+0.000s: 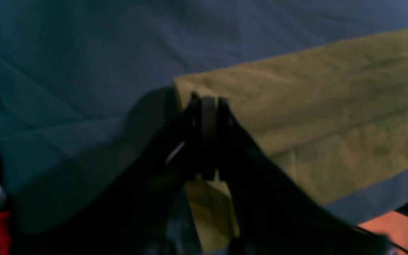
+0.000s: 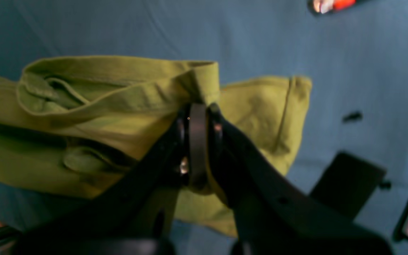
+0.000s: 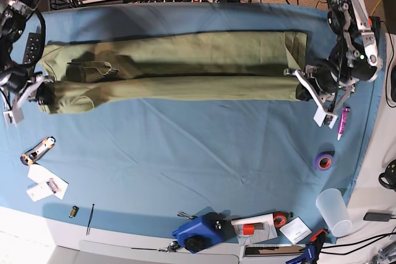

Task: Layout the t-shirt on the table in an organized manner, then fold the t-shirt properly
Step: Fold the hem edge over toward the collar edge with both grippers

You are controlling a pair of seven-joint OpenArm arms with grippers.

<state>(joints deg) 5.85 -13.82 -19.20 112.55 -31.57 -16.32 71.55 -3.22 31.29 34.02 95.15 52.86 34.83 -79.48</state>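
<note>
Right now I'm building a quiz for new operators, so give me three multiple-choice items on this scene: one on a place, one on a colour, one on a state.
1. Where does the roll of purple tape lie?
A. on the shirt
B. on the table, toward the edge on the left arm's side
C. beside the orange cutter

2. What colour is the t-shirt?
A. olive green
B. white
C. red

3. How does the t-shirt lie?
A. in a crumpled ball
B. hanging off the table
C. as a long narrow band stretched between the right gripper and the left gripper

Answers:
1 B: the base view shows it on bare blue cloth below the left arm.
2 A: all three views show it green.
3 C: each wrist view shows closed jaws pinching one end.
</note>
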